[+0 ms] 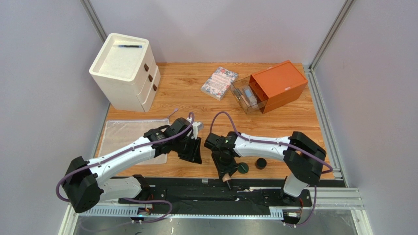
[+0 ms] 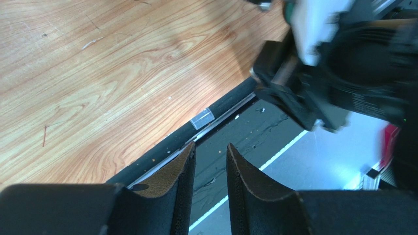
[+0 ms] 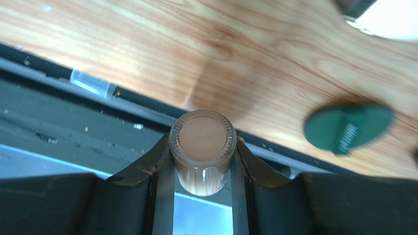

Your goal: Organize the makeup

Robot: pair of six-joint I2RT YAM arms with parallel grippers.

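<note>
My right gripper (image 1: pixel 226 176) is shut on a pinkish clear tube (image 3: pixel 202 147), held over the table's near edge; the tube's end (image 1: pixel 228 184) pokes out below the fingers. A flat dark-green disc (image 1: pixel 242 168) lies just right of it and also shows in the right wrist view (image 3: pixel 347 128). A small black round jar (image 1: pixel 261 163) sits further right. My left gripper (image 1: pixel 195 157) hangs over the table top left of the right one, its jaws a little apart and empty (image 2: pixel 211 149). The gold-rimmed compact is out of view.
An orange box (image 1: pixel 279 83) with a clear drawer (image 1: pixel 244 95) pulled out, small items inside, stands at the back right. A floral booklet (image 1: pixel 219 82) lies beside it. A white drawer unit (image 1: pixel 125 68) carries a black pen (image 1: pixel 130 46). A clear pouch (image 1: pixel 128 134) lies left.
</note>
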